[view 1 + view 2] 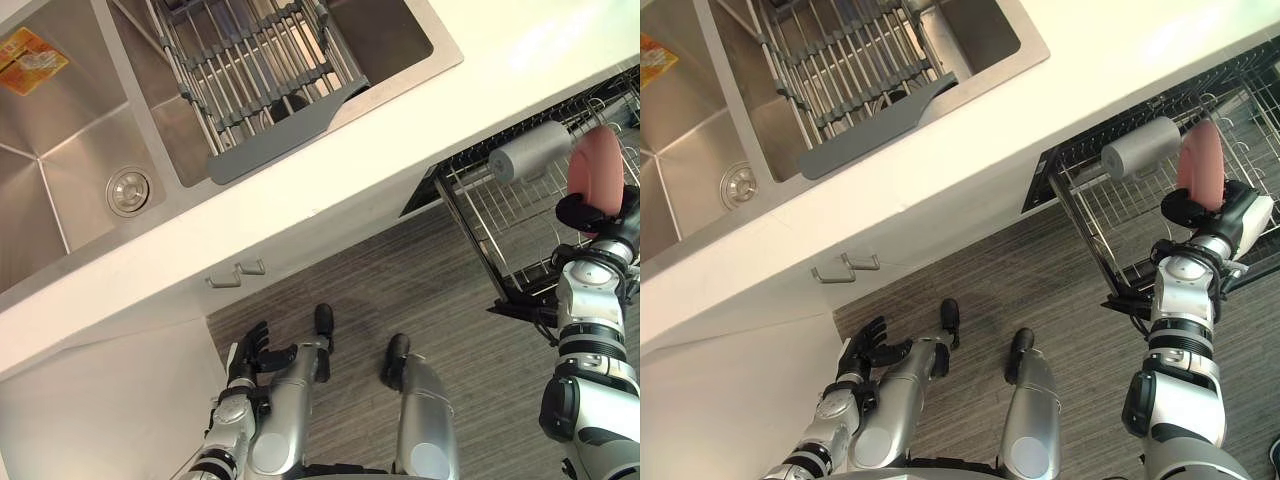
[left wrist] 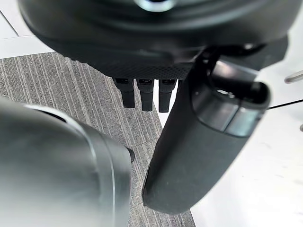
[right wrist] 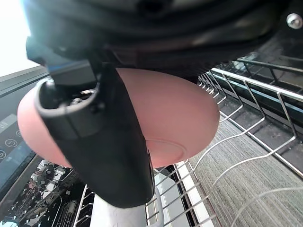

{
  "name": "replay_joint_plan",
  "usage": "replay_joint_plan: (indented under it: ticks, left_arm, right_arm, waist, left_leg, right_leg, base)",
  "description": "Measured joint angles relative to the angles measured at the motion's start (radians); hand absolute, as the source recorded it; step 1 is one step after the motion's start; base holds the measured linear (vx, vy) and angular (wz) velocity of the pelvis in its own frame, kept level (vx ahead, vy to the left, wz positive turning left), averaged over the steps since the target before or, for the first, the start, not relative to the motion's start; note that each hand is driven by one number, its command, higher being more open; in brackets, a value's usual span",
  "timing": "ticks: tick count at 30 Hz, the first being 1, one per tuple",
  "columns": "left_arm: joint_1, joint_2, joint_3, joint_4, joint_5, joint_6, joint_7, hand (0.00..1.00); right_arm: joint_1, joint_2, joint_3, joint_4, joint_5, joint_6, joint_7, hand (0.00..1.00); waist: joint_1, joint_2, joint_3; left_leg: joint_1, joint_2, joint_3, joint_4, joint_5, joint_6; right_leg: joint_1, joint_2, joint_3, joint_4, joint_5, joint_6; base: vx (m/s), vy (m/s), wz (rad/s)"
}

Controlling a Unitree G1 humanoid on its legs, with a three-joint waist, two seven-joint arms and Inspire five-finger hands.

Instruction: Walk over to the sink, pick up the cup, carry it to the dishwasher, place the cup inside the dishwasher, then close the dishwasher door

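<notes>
A pink dish point(image 1: 597, 170) is held in my right hand point(image 1: 590, 212), whose fingers and thumb are curled round it; the right wrist view shows the dish point(image 3: 175, 127) under the thumb point(image 3: 109, 146). The dish hangs over the pulled-out wire rack point(image 1: 500, 225) of the open dishwasher, beside a grey cup point(image 1: 530, 152) that lies in the rack. My left hand point(image 1: 250, 352) hangs low by the white cabinet with relaxed, straight fingers point(image 2: 142, 94) and holds nothing.
A steel double sink point(image 1: 60, 140) with a drain point(image 1: 128, 190) is set in the white counter point(image 1: 400, 130); a grey-edged wire drying rack point(image 1: 260, 80) spans its right basin. A cabinet handle point(image 1: 237, 275) sticks out below the counter. Grey wood-look floor point(image 1: 420, 290) lies in front.
</notes>
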Motion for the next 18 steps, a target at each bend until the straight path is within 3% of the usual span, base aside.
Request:
replay_joint_plan:
  ticks: [9, 18]
  left_arm:
    - [-0.009, -0.003, 0.005, 0.009, 0.0, 0.0, 0.001, 0.9]
    - [-0.028, -0.004, 0.005, 0.034, 0.0, 0.002, 0.004, 0.9]
  right_arm:
    - [0.001, 0.029, 0.0, -0.019, 0.0, 0.001, 0.0, 0.9]
    - [0.089, 0.074, 0.0, -0.257, -0.002, 0.002, -0.015, 0.9]
  waist:
    - [0.009, -0.001, 0.0]
    - [0.014, -0.011, 0.004]
  left_leg:
    - [-0.007, 0.0, 0.003, 0.015, -0.016, 0.003]
    - [-0.004, 0.001, 0.006, 0.021, -0.019, 0.003]
  right_leg:
    - [0.0, -0.003, -0.001, 0.004, -0.005, 0.003]
    - [0.003, -0.003, 0.0, 0.005, -0.005, 0.004]
  base:
    - [0.01, 0.0, 0.0]
    - [0.01, -0.002, 0.0]
